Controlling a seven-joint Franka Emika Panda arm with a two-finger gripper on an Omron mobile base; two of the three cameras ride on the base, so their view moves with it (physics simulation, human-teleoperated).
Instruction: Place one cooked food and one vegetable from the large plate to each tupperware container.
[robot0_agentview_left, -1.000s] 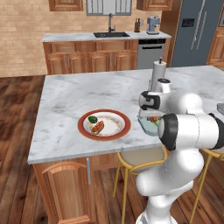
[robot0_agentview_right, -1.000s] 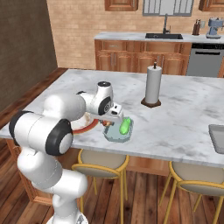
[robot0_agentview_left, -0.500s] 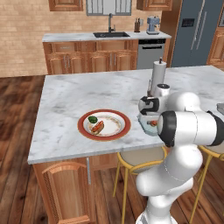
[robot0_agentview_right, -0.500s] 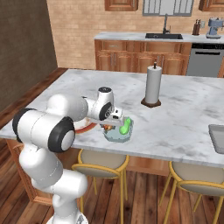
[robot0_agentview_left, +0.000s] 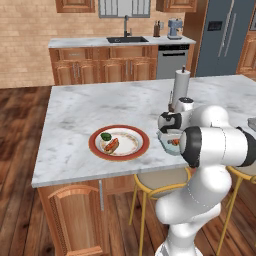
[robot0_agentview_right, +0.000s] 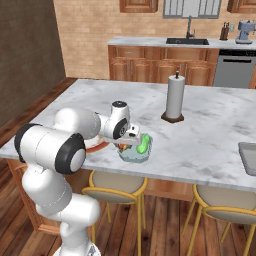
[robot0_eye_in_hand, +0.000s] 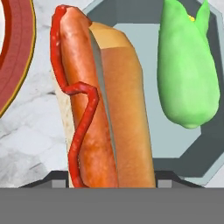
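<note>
- Hot dog (robot0_eye_in_hand: 103, 109) with red sauce line pinched between fingers (robot0_eye_in_hand: 105, 181), poised over pale blue-grey container (robot0_eye_in_hand: 131, 17).
- Green vegetable (robot0_eye_in_hand: 188, 74) lies in that container, beside the fingers.
- Large plate (robot0_agentview_left: 119, 143) sits on marble surface (robot0_agentview_left: 95, 105) beside fingers, carrying another hot dog (robot0_agentview_left: 111, 145) and green piece (robot0_agentview_left: 105, 136).

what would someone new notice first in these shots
The hot dog with its squiggle of red sauce looms large in the hand view, held in the gripper over the edge of the pale blue-grey container, where a green corn cob already lies. To the left on the marble island sits the large plate, with another hot dog and a green vegetable on it.
</note>
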